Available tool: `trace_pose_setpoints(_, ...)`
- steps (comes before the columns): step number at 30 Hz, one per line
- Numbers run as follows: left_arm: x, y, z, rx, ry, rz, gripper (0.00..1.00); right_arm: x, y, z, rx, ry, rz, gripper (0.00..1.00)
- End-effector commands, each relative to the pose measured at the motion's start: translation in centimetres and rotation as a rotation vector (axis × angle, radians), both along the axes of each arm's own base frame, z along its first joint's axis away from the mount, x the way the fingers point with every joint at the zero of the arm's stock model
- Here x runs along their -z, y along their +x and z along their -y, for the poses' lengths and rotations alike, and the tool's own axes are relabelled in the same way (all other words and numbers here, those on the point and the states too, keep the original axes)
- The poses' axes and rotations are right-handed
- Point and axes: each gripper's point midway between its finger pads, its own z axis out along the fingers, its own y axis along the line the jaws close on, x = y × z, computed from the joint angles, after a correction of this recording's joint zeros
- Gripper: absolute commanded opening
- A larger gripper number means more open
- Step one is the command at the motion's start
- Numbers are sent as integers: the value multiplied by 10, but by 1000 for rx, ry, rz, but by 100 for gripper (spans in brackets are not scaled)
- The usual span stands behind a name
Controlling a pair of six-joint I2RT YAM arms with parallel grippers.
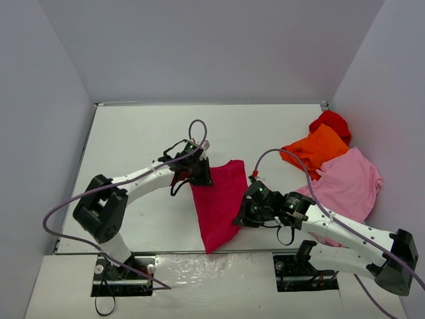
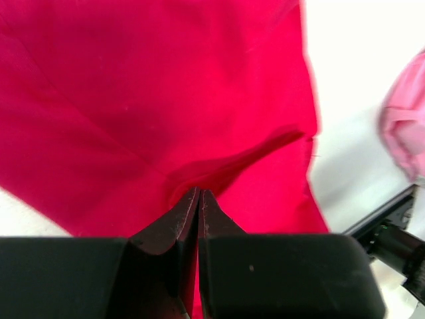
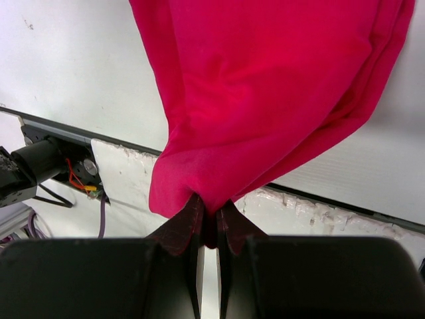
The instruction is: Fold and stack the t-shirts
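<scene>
The left gripper (image 1: 201,174) sits left of the counter's middle, about midway between the far and near edges. Its jaws are pressed together on the left margin of the raspberry-red t-shirt (image 1: 222,199). In the left wrist view the two dark fingertips (image 2: 189,212) meet on a small puckered fold of that cloth (image 2: 166,100), with no gap between them.

The raspberry-red t-shirt lies at the centre of the white counter (image 1: 133,133) as a long, narrow shape. Its wider end points toward the far edge, and its tapered end reaches the near edge. The cloth is slightly lifted and creased where each gripper has hold of it.

The right gripper (image 1: 240,218) is at the shirt's right margin, closer to the near edge than the left gripper. Its jaws are also clamped on the fabric. In the right wrist view the cloth (image 3: 279,80) gathers to a bunched point between the closed fingertips (image 3: 229,226), above the counter's near edge.

Three more shirts lie in a loose heap toward the right edge, well apart from the left gripper. The bright red t-shirt (image 1: 332,123) is nearest the far right corner. The orange t-shirt (image 1: 319,149) touches it on the near side. The pale pink t-shirt (image 1: 348,183) is spread widest and closest to the near edge, and a bit of it shows at the right of the left wrist view (image 2: 405,133).
</scene>
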Motion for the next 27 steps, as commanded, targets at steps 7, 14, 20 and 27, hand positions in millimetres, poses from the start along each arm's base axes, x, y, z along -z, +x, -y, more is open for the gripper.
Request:
trace_pose_setpoints(7, 31, 6, 19, -8, -88, -40, 0, -5, 6, -4, 6, 19, 6, 0)
trace_pose_setpoints(14, 54, -2, 16, -22, -97, -76, 0, -22, 13, -8, 30, 57, 44, 0)
trace_pose_setpoints(20, 61, -6, 11, -34, -75, -79, 0, -48, 39, -18, 12, 57, 128, 0)
trace_pose_setpoints(27, 66, -12, 5, -43, -57, -81, 0, -80, 100, -28, -15, -23, 280, 0)
